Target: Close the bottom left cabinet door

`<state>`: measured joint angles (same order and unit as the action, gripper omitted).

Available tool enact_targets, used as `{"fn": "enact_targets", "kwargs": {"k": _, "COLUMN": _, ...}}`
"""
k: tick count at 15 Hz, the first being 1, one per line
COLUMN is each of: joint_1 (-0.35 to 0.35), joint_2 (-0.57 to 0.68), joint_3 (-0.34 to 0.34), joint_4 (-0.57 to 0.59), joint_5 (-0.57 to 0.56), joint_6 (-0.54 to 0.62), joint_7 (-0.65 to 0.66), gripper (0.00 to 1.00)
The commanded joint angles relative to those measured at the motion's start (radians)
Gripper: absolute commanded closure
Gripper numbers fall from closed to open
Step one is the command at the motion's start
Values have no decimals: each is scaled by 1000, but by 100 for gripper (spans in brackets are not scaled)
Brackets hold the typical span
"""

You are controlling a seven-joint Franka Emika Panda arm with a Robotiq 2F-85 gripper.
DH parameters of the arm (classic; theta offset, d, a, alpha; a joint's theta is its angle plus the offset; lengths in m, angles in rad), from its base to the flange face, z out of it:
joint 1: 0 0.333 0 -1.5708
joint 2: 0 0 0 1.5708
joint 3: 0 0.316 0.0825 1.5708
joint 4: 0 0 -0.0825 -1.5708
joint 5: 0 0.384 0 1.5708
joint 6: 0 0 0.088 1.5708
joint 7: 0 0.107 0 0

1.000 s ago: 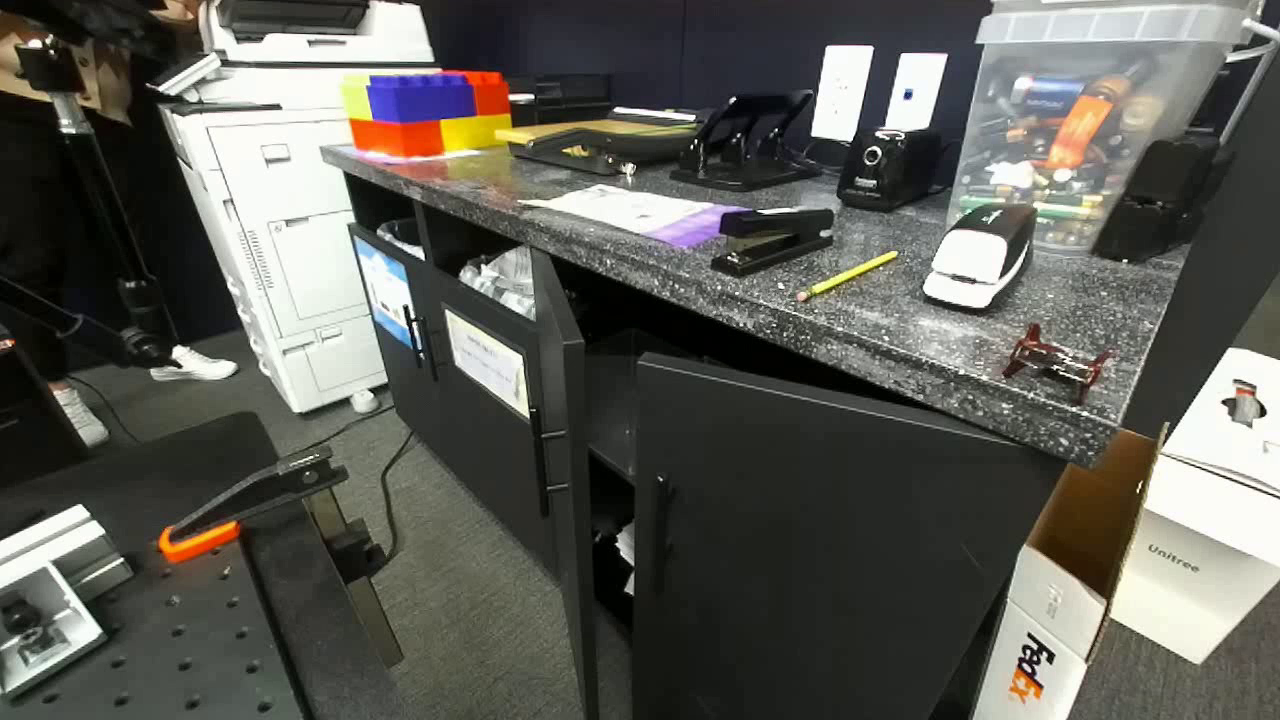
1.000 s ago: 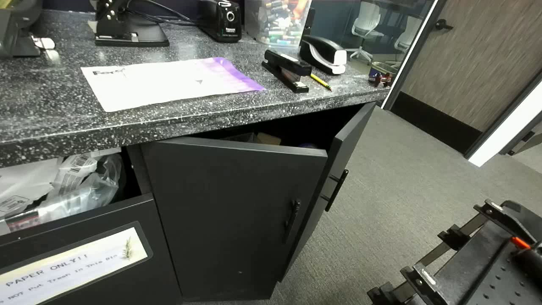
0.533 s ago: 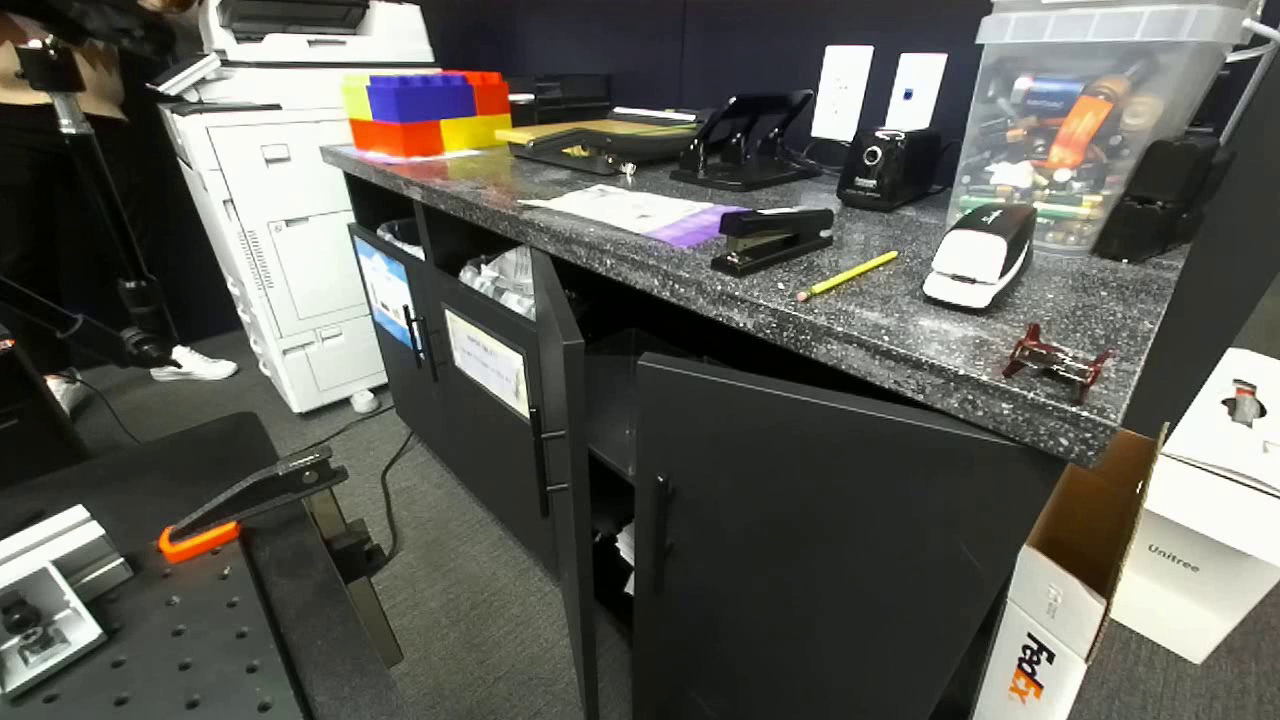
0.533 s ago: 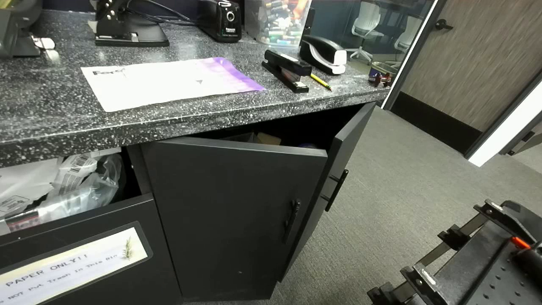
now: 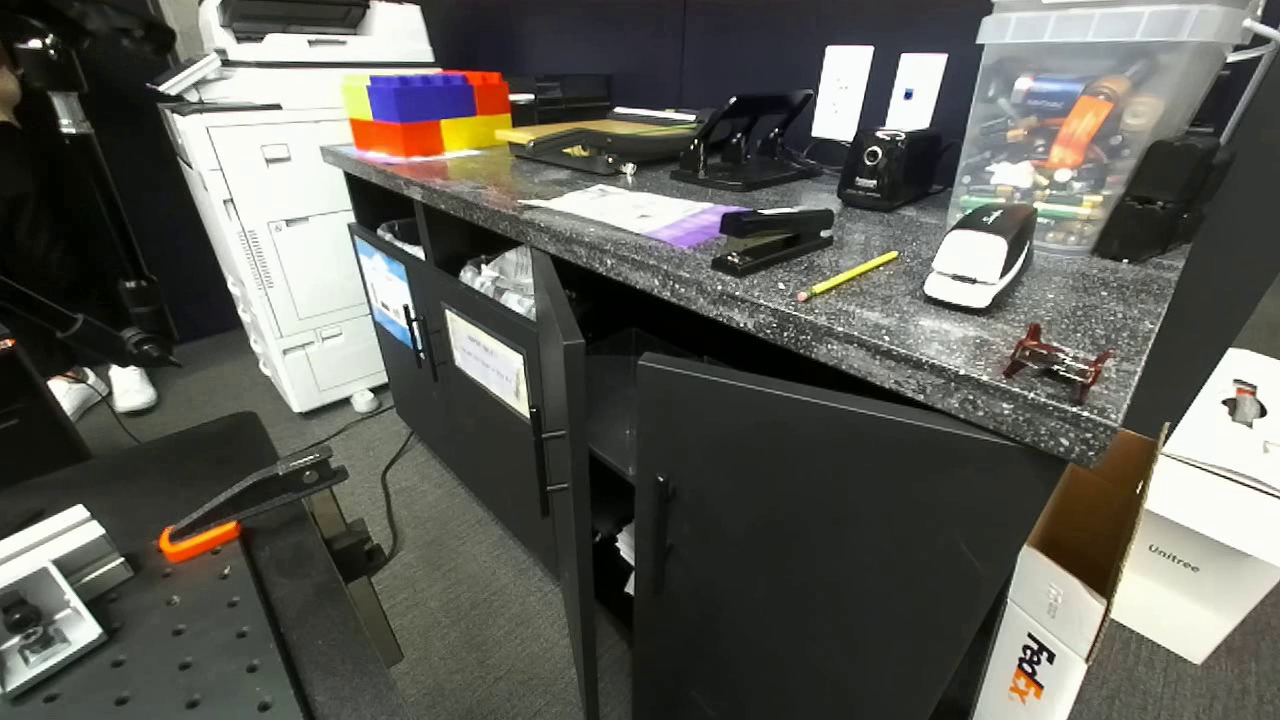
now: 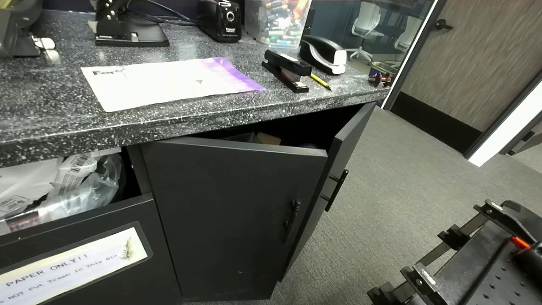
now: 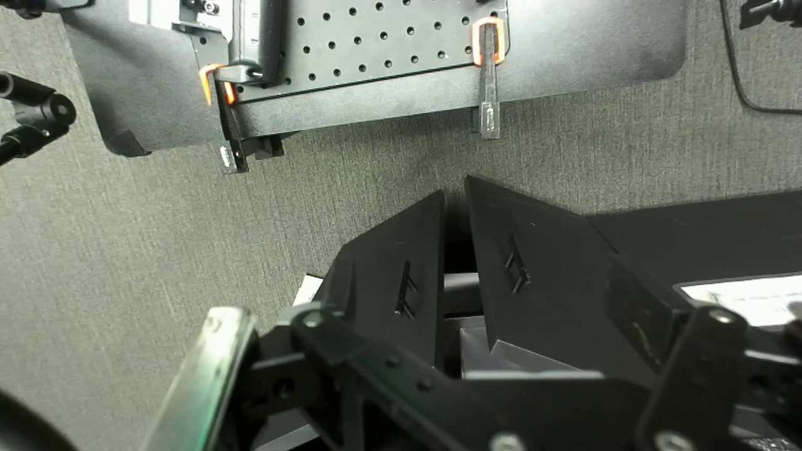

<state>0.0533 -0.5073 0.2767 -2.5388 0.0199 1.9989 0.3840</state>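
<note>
The bottom left cabinet door is a flat matte black panel standing partly open. It is seen nearly edge-on in an exterior view (image 5: 565,400), face-on in an exterior view (image 6: 228,203), and right of centre in the wrist view (image 7: 539,300). A black bar handle (image 6: 292,220) is near its free edge. The matching right door (image 5: 820,540) also stands ajar, with a narrow gap between the two. In the wrist view, my gripper (image 7: 492,282) is open and empty, its fingers spread wide over the doors. No contact shows. The gripper is out of both exterior views.
The speckled counter (image 5: 900,360) overhangs the doors. A paper bin front (image 6: 84,262) adjoins the left door. A FedEx box (image 5: 1040,610) stands by the right door. The black table (image 5: 200,610) with orange clamps (image 7: 489,44) faces the cabinet. A stand (image 7: 37,119) is at the wrist view's left.
The person by the printer has shifted left in an exterior view. Both cabinet doors look the same as before.
</note>
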Motion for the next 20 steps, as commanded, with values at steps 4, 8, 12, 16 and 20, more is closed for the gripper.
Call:
{"fn": "enact_targets", "kwargs": {"k": 4, "joint_1": -48, "joint_2": 265, "joint_3": -126, "joint_4": 2, "joint_5": -28, "joint_6": 234, "joint_7": -96, "gripper": 0}}
{"fn": "enact_targets", "kwargs": {"k": 8, "joint_1": -54, "joint_2": 488, "joint_3": -171, "joint_4": 56, "joint_5": -23, "joint_6": 357, "joint_7": -114, "gripper": 0}}
{"fn": "enact_targets", "kwargs": {"k": 12, "joint_1": -30, "joint_2": 656, "joint_3": -186, "joint_4": 119, "joint_5": -31, "joint_6": 451, "joint_7": -78, "gripper": 0}}
{"fn": "enact_targets", "kwargs": {"k": 16, "joint_1": 5, "joint_2": 808, "joint_3": -202, "joint_4": 209, "joint_5": -26, "joint_6": 505, "joint_7": -48, "gripper": 0}}
{"fn": "enact_targets", "kwargs": {"k": 20, "joint_1": 59, "joint_2": 947, "joint_3": -216, "joint_4": 308, "joint_5": -19, "joint_6": 537, "joint_7": -14, "gripper": 0}}
